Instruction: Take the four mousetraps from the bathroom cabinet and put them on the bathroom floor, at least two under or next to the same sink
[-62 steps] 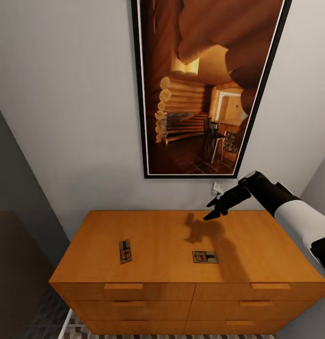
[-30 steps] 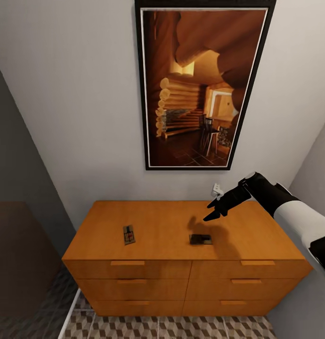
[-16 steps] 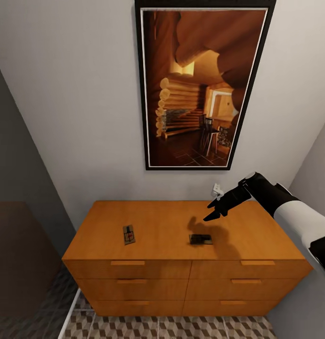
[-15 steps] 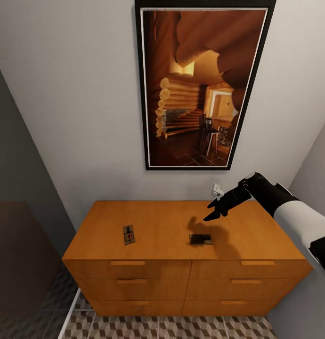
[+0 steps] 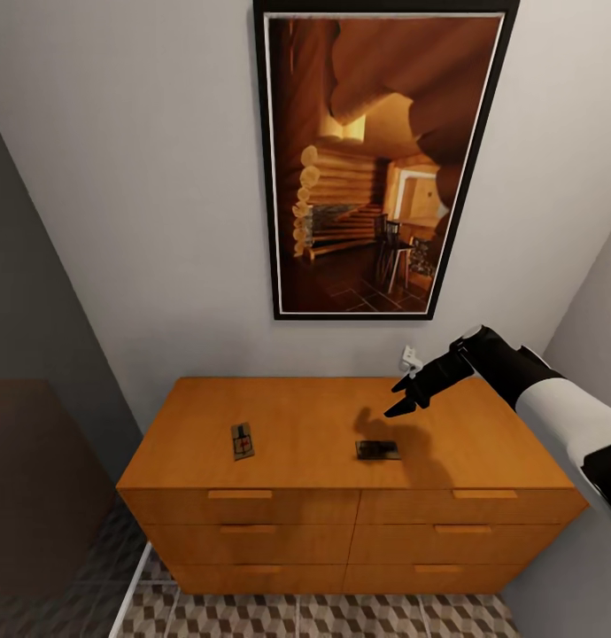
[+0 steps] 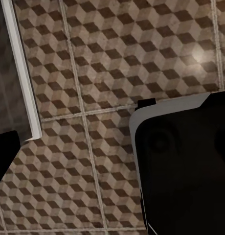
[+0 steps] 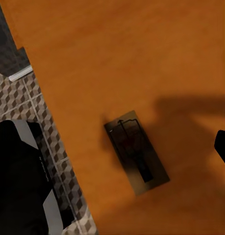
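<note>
The orange-brown cabinet (image 5: 341, 518) stands against the wall, and two mousetraps lie on its top. One mousetrap (image 5: 243, 440) is near the left end. The other mousetrap (image 5: 377, 449) lies right of centre in my arm's shadow; the right wrist view shows it (image 7: 137, 152) flat on the wood. My right gripper (image 5: 400, 396) hovers open and empty above and a little behind this trap. One dark fingertip (image 6: 2, 156) of my left gripper sits at the edge of the left wrist view, which looks down on the cube-patterned bathroom floor (image 6: 117, 58) with nothing held.
A tall framed picture (image 5: 376, 159) hangs above the cabinet, with a white wall socket (image 5: 410, 359) beside my right gripper. A dark partition (image 5: 40, 443) stands left of the cabinet. A white strip (image 6: 22, 73) crosses the floor by my black base (image 6: 186, 166).
Two seconds ago the view was closer to the cabinet; it has since drawn back. Over the last second nothing has visibly moved.
</note>
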Robot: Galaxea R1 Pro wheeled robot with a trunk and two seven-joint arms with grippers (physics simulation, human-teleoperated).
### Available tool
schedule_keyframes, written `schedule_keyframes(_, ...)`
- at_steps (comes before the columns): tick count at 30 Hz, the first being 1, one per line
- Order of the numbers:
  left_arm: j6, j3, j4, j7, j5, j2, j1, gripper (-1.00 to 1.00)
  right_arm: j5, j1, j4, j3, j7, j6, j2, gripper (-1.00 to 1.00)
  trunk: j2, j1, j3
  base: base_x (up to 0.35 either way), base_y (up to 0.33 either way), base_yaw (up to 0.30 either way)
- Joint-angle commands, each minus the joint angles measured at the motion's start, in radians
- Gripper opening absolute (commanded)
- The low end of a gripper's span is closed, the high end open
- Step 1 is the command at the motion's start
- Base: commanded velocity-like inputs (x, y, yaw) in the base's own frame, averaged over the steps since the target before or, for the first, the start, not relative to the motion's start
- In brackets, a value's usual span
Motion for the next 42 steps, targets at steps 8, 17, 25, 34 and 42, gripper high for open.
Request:
schedule_keyframes(8, -0.007, -0.008, 0.005, 0.004, 0.004, -0.001, -0.002, 1.0, 0.001, -0.001, 0.015, 0.002, -0.005, -0.01, -0.001, 1.0, -0.002, 0.001, -0.012, 0.0, 0.0, 0.0)
schedule_keyframes(17, -0.007, -0.008, 0.005, 0.004, 0.004, -0.002, -0.002, 1.0, 0.005, -0.001, 0.018, 0.002, -0.022, -0.017, -0.001, 1.0, -0.002, 0.001, -0.026, 0.0, 0.0, 0.0)
schedule_keyframes(25, -0.007, -0.008, 0.005, 0.004, 0.004, -0.002, -0.002, 1.0, 0.004, -0.001, 0.018, 0.002, -0.059, -0.044, -0.001, 1.0, -0.002, 0.001, -0.039, 0.0, 0.0, 0.0)
schedule_keyframes(34, -0.007, -0.008, 0.005, 0.004, 0.004, -0.002, -0.002, 1.0, 0.003, -0.001, 0.031, 0.002, -0.078, -0.068, -0.001, 1.0, -0.002, 0.001, -0.044, 0.0, 0.0, 0.0)
schedule_keyframes(42, -0.006, -0.008, 0.005, 0.004, 0.004, -0.002, -0.002, 1.0, 0.002, -0.001, 0.038, 0.004, -0.091, -0.079, 0.001, 1.0, -0.002, 0.001, -0.05, 0.0, 0.0, 0.0)
